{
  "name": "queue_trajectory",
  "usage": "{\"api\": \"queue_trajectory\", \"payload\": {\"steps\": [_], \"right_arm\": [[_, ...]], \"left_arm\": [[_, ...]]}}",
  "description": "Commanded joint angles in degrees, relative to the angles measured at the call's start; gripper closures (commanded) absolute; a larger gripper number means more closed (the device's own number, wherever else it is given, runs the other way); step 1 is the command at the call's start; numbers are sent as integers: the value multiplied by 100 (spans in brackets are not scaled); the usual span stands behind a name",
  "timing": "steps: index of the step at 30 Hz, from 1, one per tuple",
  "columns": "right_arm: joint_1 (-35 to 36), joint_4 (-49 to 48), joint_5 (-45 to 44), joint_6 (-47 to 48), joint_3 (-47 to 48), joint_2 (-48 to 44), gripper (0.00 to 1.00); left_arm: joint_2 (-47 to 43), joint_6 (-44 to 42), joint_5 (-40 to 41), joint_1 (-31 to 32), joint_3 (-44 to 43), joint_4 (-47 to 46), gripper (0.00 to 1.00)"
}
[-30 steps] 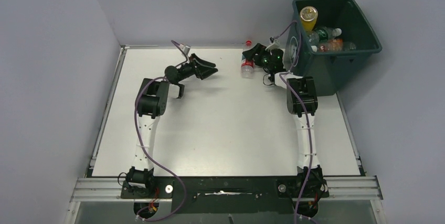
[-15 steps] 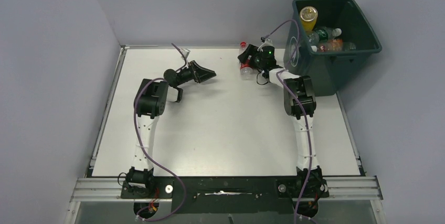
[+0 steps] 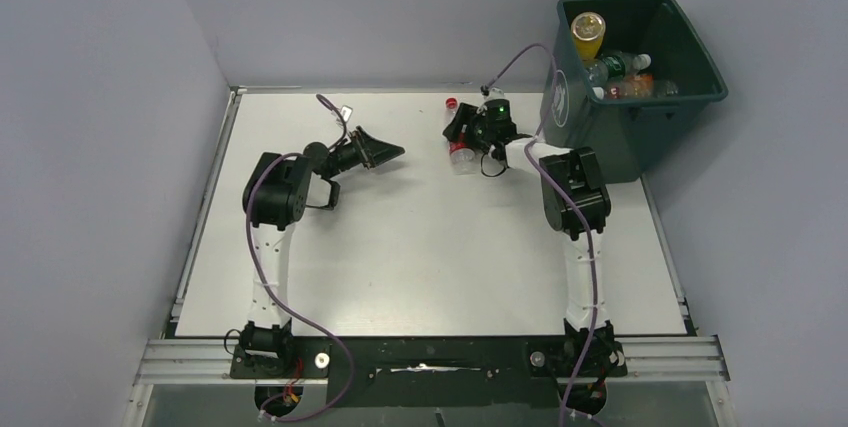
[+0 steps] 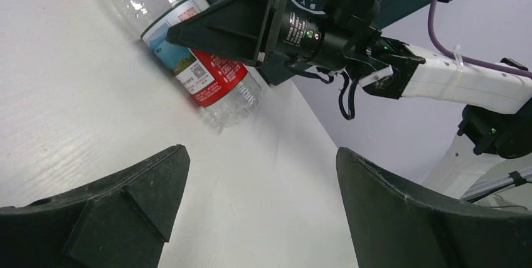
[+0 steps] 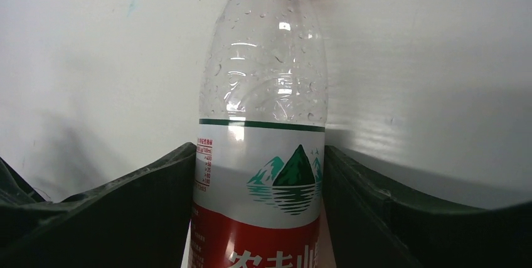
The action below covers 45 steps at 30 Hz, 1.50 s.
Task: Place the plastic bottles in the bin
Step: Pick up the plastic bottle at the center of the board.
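Note:
A clear plastic bottle (image 3: 459, 155) with a red cap and a red-and-white label lies on the white table, left of the bin (image 3: 640, 122). My right gripper (image 3: 466, 132) reaches over it from the bin side. In the right wrist view both fingers press the label of the bottle (image 5: 263, 80), so the right gripper (image 5: 258, 152) is closing on it. My left gripper (image 3: 395, 154) is open and empty, a short way left of the bottle (image 4: 201, 67). In its own view the left gripper (image 4: 261, 152) points at the bottle over bare table. Several bottles (image 3: 620, 75) lie inside the dark green bin.
The bin stands on the table's far right corner, against the wall. A yellow bottle (image 3: 587, 33) stands upright in it. Grey walls close in the table on the left, back and right. The right arm's forearm (image 4: 452, 83) stretches between the bin and the bottle.
The right gripper has slid left and toward the front of the table, pushing the bottle away from the bin, and its jaws have narrowed onto the bottle. The left gripper has dropped lower.

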<state>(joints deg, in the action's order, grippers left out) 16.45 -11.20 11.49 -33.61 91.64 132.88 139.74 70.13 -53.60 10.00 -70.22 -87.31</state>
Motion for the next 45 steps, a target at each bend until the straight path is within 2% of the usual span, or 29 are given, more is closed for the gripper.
{"api": "queue_trajectory", "payload": {"steps": [1,7,12,17,21,25,36,45], "right_arm": [[290,799,-310,260,-618,-454,33],[585,836,-421,466,-1476,-1209,39],[945,894,-543,566,-2099,-1880,39],[1382,915,-656,574,-2665,-2517,39],[1635,885,-743,497,-3087,-3008,39],[1881,831,-826,461,-3549,-3463,39],[2064,817,-870,510,-4195,-4284,39],[2065,912,-848,513,-4343,-4796,39]], "left_arm": [[-725,-226,287,-38,355,-358,11],[-1505,-725,571,-29,1045,423,11],[-2460,-1553,1093,51,1595,1858,11],[-3699,-2797,1988,283,1890,4007,11],[-4509,-3175,2608,397,2224,4726,11],[-5082,-3555,3081,590,2203,5688,11],[-5933,-4321,4066,1159,2095,7263,11],[-6162,-4848,5009,1605,1639,8139,11]]}}
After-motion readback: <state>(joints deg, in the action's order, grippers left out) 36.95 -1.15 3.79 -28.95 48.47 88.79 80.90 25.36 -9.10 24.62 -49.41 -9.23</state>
